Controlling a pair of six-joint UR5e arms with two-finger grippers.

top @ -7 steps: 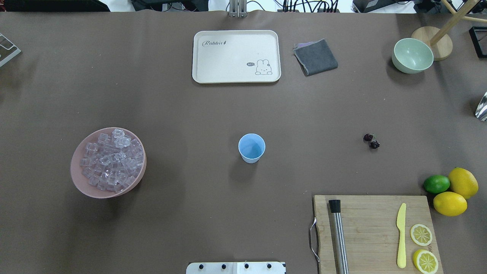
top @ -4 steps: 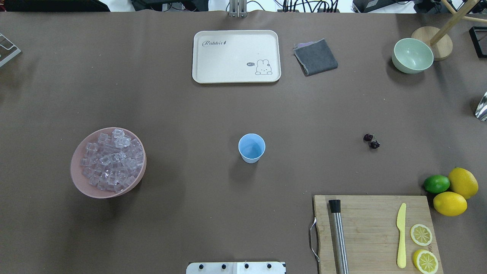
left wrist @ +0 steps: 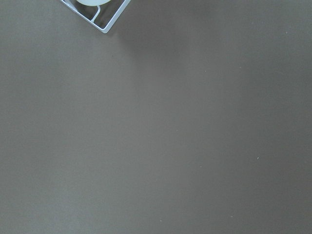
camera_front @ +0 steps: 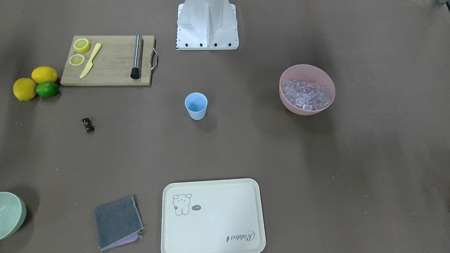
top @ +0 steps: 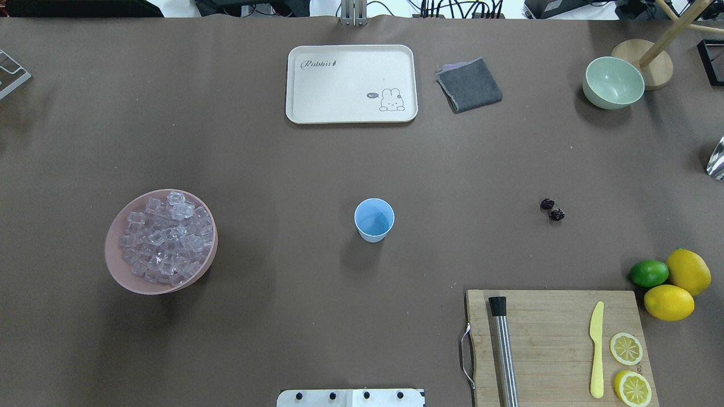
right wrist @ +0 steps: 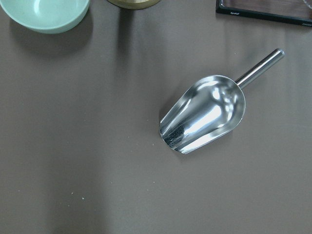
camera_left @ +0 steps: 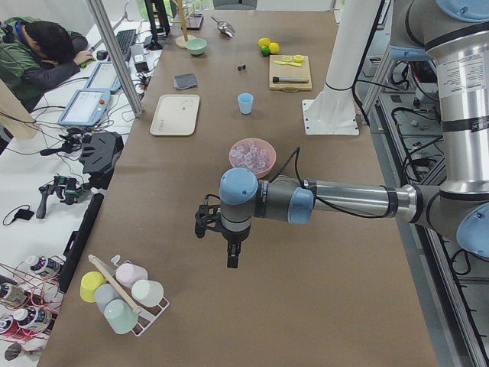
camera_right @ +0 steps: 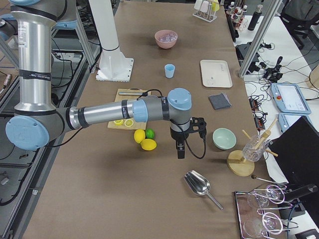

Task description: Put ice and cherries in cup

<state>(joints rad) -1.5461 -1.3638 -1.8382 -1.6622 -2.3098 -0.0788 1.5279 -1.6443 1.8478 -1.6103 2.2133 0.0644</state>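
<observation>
Two lemon slices lie on the wooden board at the near edge of the desk, together with a yellow knife and a steel rod. Further in, on the robot's left side, the pink bowl is heaped with the ice, and every cube sits inside its rim. The cup stands upright in the middle of the desk, mouth up, well apart from this bowl. The cherries lie touching each other on the desk to the right, well apart from the cup. At the far edge are a cream tray, a folded grey cloth and a pale green bowl.

The left hand and the right hand hang over opposite ends of the desk, the right one near a steel scoop. I cannot tell if their fingers are apart or together.
</observation>
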